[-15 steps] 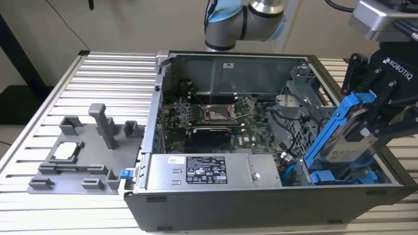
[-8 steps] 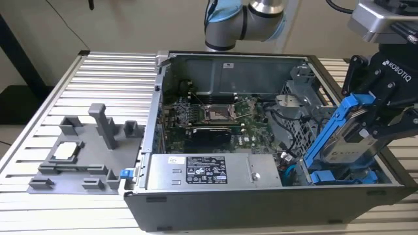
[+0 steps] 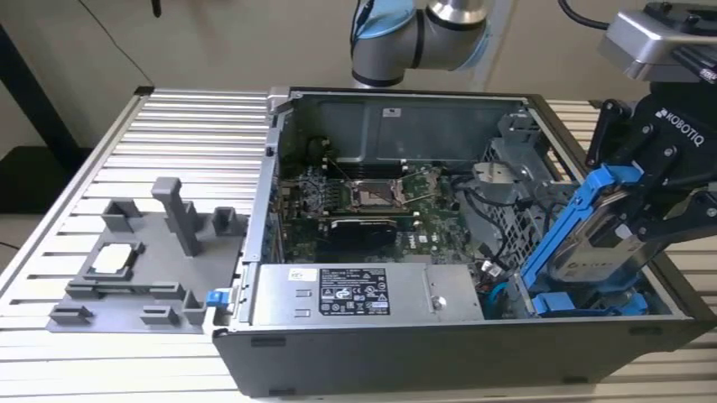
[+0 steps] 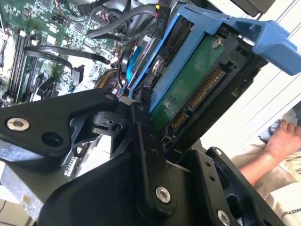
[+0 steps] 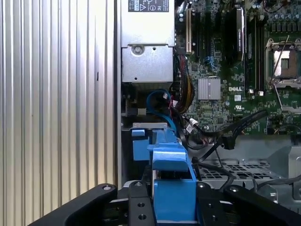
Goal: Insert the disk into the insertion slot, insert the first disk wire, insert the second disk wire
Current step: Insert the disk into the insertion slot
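The disk [image 3: 599,243], a silver drive in a bright blue carrier, hangs steeply tilted over the open computer case's corner at the exterior view's right. My gripper [image 3: 644,222] is shut on it from the outer side. In the second wrist view the black fingers [image 4: 141,127] clamp the carrier beside the disk's green circuit board [image 4: 188,89]. The first wrist view looks down past the blue carrier [image 5: 171,188]. Below the disk lies the insertion slot [image 3: 588,304], a bay lined with blue rails. Black cables [image 5: 235,132] and a blue cable [image 5: 157,99] lie loose beside it.
The grey power-supply box [image 3: 358,294] sits along the case's front, with the motherboard [image 3: 370,197] behind it. A perforated metal panel [image 5: 225,169] lies by the cables. A grey fixture [image 3: 146,252] stands on the slatted table. A person's hand [image 4: 282,136] rests off to the side.
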Tool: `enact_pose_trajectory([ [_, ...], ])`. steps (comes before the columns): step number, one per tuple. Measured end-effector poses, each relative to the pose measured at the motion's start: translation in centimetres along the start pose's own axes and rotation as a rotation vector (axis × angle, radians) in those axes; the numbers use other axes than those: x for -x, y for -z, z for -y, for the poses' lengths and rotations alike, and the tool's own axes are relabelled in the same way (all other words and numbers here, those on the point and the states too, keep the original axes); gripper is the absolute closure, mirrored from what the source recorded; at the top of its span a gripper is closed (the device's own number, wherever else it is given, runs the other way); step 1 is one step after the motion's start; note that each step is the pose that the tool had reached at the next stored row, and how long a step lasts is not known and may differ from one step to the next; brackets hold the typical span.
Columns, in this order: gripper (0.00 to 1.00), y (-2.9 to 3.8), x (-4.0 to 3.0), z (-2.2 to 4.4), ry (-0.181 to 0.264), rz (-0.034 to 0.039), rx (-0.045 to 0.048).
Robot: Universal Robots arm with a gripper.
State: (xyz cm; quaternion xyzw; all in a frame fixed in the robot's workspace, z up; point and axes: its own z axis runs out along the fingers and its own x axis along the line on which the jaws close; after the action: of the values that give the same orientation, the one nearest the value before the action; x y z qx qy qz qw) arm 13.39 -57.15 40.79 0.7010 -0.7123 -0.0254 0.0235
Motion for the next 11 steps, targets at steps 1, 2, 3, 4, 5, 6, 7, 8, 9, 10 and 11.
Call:
enact_pose_trajectory([
  [1,0.67,-0.12,0.0,0.07,0.0,0.0006,0.0018],
  [2,0.67,-0.21,0.0,0.16,0.0,0.0006,0.0023],
  [3,0.67,-0.3,0.0,0.29,0.0,0.0004,0.0025],
  [4,0.67,-0.41,0.0,0.43,0.0,0.0007,0.0027],
  [5,0.67,-0.54,0.01,0.55,0.0,0.0008,0.0026],
  [6,0.67,-0.72,0.01,0.61,0.0,0.001,0.0026],
  [7,0.67,-0.9,0.0,0.65,0.0,0.001,0.0027],
  [8,0.67,-1.07,0.01,0.7,0.0,0.001,0.0026],
  [9,0.67,-1.27,0.01,0.74,0.0,0.0013,0.0026],
  [10,0.67,-1.44,0.01,0.76,0.0,0.0011,0.0026],
  [11,0.67,-1.61,0.0,0.77,0.0,0.0009,0.0025],
])
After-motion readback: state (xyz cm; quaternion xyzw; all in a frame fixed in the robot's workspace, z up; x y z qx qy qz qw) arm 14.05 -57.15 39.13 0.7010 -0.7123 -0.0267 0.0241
